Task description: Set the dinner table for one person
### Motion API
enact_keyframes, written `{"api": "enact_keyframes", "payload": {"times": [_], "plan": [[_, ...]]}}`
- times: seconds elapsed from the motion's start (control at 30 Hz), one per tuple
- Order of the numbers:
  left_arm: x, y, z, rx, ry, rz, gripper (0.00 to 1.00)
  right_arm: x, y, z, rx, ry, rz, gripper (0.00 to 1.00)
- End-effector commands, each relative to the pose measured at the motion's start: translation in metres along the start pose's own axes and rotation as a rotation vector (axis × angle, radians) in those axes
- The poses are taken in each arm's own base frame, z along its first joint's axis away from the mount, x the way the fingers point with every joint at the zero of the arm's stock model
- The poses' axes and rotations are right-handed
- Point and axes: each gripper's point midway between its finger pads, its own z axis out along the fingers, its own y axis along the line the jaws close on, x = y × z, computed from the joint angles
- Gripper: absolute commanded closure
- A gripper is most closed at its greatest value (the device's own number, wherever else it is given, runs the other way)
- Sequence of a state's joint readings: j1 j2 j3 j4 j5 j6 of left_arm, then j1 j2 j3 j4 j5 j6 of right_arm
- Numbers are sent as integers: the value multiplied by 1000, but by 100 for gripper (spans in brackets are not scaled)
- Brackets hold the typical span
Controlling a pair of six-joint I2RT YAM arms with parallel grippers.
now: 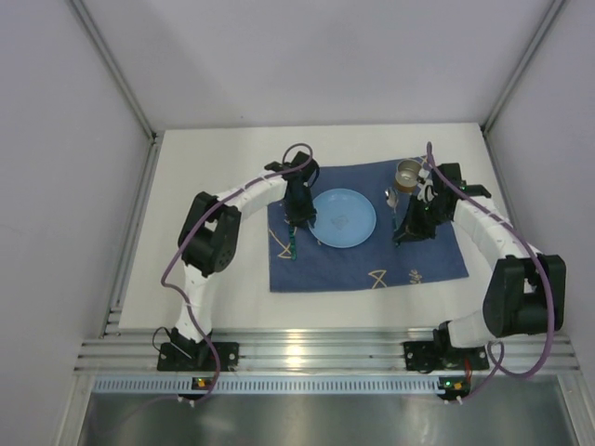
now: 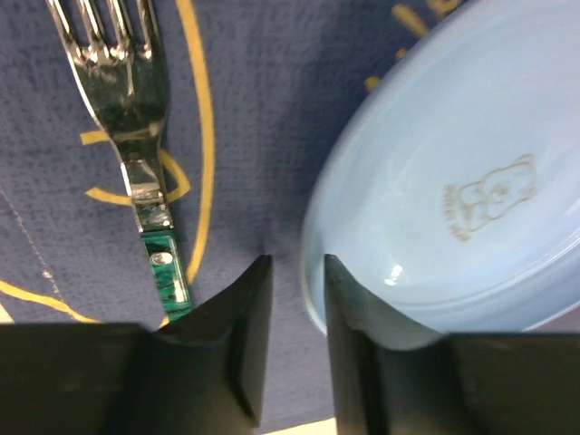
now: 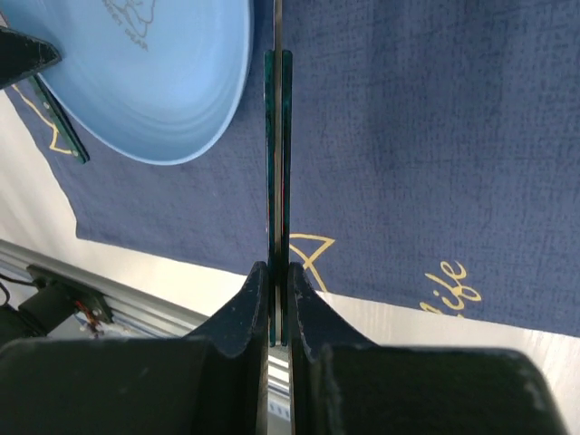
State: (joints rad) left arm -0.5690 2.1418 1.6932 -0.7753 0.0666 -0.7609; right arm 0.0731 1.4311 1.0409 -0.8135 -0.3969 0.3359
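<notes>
Utensil handle (image 3: 272,163) clamped in right jaws; left jaws narrowly parted

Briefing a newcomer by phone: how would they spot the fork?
On the white table, a dark blue cloth bears a light blue plate. Left of the plate lies the fork: steel tines, green handle, the only cutlery on that side.

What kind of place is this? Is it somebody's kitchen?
Probably a robot test lab, not a kitchen. A left arm and a right arm are bolted to metal rails, plain white walls box in the table, and the right fingers pinch a utensil beside the plate.
</notes>
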Motion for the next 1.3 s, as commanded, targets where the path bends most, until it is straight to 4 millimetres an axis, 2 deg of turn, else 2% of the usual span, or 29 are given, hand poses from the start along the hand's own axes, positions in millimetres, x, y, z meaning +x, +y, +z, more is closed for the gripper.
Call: {"api": "enact_keyframes", "payload": {"times": [0.0,0.1,0.23,0.4,0.47,0.6,0.67,0.7,0.77,0.87,1.0,1.03,1.1,1.17,1.2,1.23,1.27], "plan": [[5,6,-21,-15,5,22,62,-41,15,-1,-64,-96,-32,100],[5,8,-24,-23,2,25,53,-50,12,11,-53,-82,-30,100],[5,10,-30,-25,0,24,52,-55,3,28,-27,-57,-18,100],[3,7,-39,-12,-13,22,52,-55,-2,36,-14,-33,-13,99],[2,8,-41,-9,-17,16,52,-53,-4,36,-4,-32,-15,90],[0,8,-44,-7,-28,8,53,-44,-11,36,24,-17,-8,83],[1,9,-44,-4,-30,0,53,-42,-16,33,44,-15,-8,72],[2,9,-44,-3,-26,-1,53,-40,-17,32,53,-15,-10,58],[2,10,-44,-4,-27,-3,53,-38,-21,29,77,-12,-8,50],[0,12,-49,-11,-41,-6,53,-34,-23,21,95,-18,-8,43],[-8,10,-70,1,-82,-13,53,-31,-24,6,124,-49,-19,34],[-10,11,-75,0,-92,-17,53,-32,-22,-1,125,-70,-24,14],[-15,14,-90,6,-116,-23,53,-33,-17,-13,116,-101,-31,4],[-23,24,-101,-24,-163,-17,52,-32,-8,-23,92,-119,-38,3],[-32,30,-114,-34,-205,-19,50,-35,-1,-31,73,-140,-45,2],[-36,36,-121,-47,-228,3,46,-38,8,-43,49,-173,-57,2],[-42,38,-141,-36,-280,19,44,-44,16,-59,39,-211,-63,2]]}}
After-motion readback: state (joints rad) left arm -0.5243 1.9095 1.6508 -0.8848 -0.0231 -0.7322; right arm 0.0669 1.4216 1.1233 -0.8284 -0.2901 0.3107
